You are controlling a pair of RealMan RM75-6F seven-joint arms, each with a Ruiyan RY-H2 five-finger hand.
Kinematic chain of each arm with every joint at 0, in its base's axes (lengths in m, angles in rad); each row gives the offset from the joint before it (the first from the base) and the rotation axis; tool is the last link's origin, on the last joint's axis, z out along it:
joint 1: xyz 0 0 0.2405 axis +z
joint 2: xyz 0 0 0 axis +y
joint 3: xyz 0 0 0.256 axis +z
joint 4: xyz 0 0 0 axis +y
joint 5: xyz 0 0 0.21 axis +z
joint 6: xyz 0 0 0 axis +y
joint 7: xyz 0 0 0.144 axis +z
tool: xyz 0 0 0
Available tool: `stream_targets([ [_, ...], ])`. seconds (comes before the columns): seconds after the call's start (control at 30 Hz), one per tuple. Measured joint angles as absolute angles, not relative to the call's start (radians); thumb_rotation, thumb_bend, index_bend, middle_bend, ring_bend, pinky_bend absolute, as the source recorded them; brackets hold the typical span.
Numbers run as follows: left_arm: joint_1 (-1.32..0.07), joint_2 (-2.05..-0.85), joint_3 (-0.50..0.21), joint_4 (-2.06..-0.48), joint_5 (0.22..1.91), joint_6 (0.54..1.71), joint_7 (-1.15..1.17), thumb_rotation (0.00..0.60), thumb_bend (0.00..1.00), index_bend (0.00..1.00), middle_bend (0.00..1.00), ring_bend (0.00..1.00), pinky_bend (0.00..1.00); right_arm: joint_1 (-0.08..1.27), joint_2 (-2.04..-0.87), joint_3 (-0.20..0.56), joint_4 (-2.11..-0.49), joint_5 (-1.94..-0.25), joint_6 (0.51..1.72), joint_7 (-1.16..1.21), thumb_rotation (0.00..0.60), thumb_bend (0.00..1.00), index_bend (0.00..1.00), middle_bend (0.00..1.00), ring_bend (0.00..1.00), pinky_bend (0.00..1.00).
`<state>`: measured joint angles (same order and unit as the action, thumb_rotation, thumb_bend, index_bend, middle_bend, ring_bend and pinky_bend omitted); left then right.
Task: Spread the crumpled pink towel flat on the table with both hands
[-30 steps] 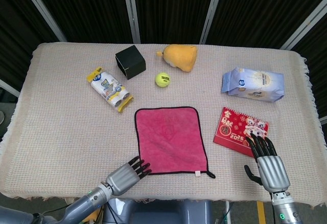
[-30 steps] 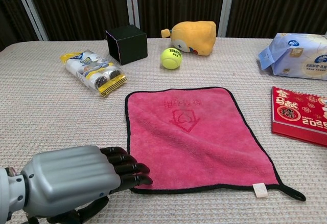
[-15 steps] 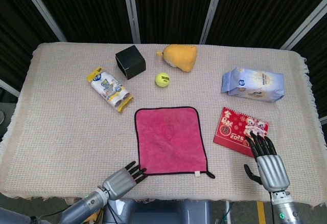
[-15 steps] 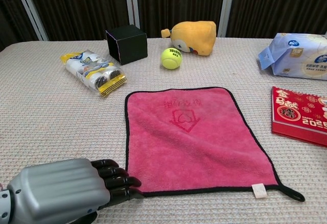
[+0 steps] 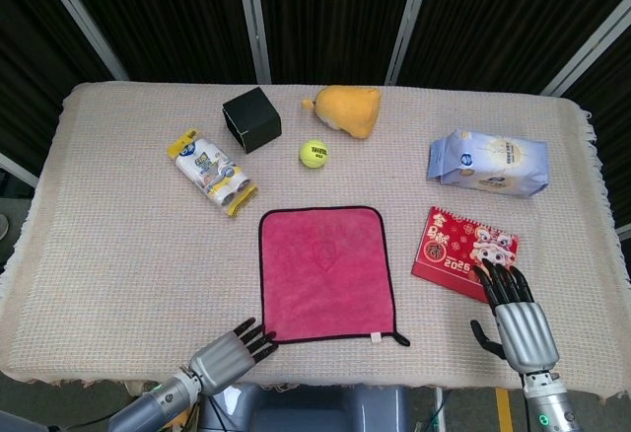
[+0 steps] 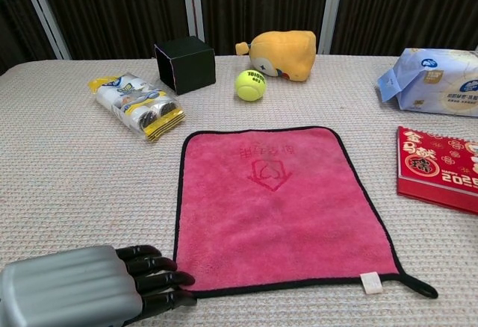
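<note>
Lab test booth: black curtains (image 5: 325, 8), cloth-covered table (image 5: 118, 245).

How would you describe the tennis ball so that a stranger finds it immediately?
On the table, look just beyond the far edge of the flat pink towel. The tennis ball sits there, between the black box and the orange plush toy. It is the only small yellow-green sphere.
</note>
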<state>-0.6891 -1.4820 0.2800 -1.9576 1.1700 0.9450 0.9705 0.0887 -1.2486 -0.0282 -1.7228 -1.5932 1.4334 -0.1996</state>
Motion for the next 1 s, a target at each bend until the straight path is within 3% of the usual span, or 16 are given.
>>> stream_targets([
  [0.17,-0.677,-1.473,0.288,-1.959,1.194,0.96,0.951,0.6,0.74,0.0,0.0,0.0,0.0,0.092,-1.248,-0.023,-1.725,-1.59,1.431,-0.2,0.6,0.41,0.0,0.0,0.0,0.0],
  [0.23,-0.67,-1.468,0.289,-1.959,1.203,0.967,0.938,0.6,0.68,0.0,0.0,0.0,0.0,0.092,-1.246,-0.022,-1.727,-1.588,1.428,-0.199,0.6,0.41,0.0,0.0,0.0,0.0],
  [0.47,-0.641,-1.451,0.279,-1.94,1.237,1.003,0.872,0.6,0.11,0.0,0.0,0.0,0.0,0.093,-1.248,-0.022,-1.724,-1.588,1.426,-0.202,0.6,0.41,0.0,0.0,0.0,0.0],
  [0.53,-0.633,-1.451,0.272,-1.932,1.246,1.012,0.852,0.6,0.03,0.0,0.0,0.0,0.0,0.096,-1.246,-0.019,-1.726,-1.585,1.421,-0.206,0.6,0.42,0.0,0.0,0.0,0.0],
  [0.83,-0.57,-1.434,0.26,-1.904,1.341,1.09,0.683,0.6,0.0,0.0,0.0,0.0,0.0,0.1,-1.242,-0.017,-1.728,-1.578,1.412,-0.212,0.6,0.41,0.0,0.0,0.0,0.0],
  [1.0,-0.507,-1.397,0.265,-1.882,1.424,1.194,0.574,0.6,0.0,0.0,0.0,0.0,0.0,0.101,-1.241,-0.019,-1.726,-1.581,1.411,-0.215,0.6,0.41,0.0,0.0,0.0,0.0],
])
